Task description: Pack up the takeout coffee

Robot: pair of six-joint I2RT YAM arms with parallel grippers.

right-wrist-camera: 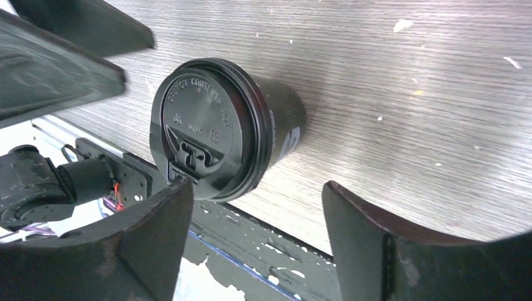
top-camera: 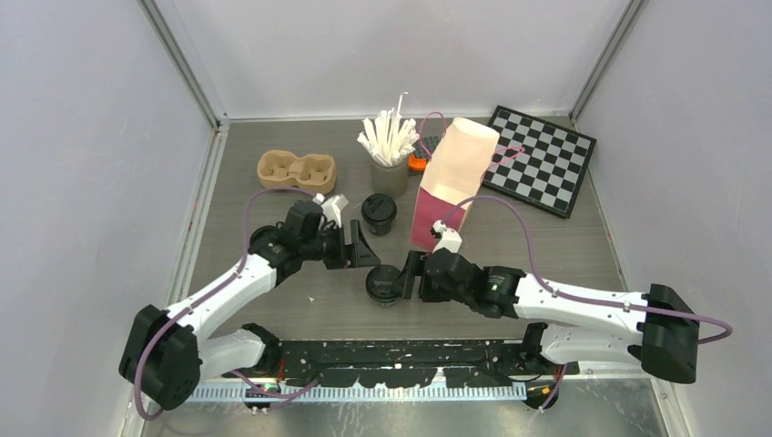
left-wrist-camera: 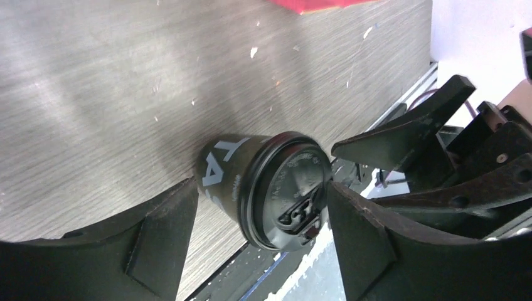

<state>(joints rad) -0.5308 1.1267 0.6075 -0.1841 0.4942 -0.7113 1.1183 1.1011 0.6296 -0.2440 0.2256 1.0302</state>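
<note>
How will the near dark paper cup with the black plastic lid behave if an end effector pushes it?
Dark paper cup probably tips if pushed high: it stands upright, base narrower than the black plastic lid. Paper wall likely dents under a hard squeeze. Weight unclear; contents hidden.

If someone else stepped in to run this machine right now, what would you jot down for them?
Left hand: open, at the near cup, not gripping it.
Right hand: open, facing the same cup.
Second cup stands beside the cup of sticks.
Tray empty, bag upright.
Done: nothing packed.
Left: both cups.
</note>
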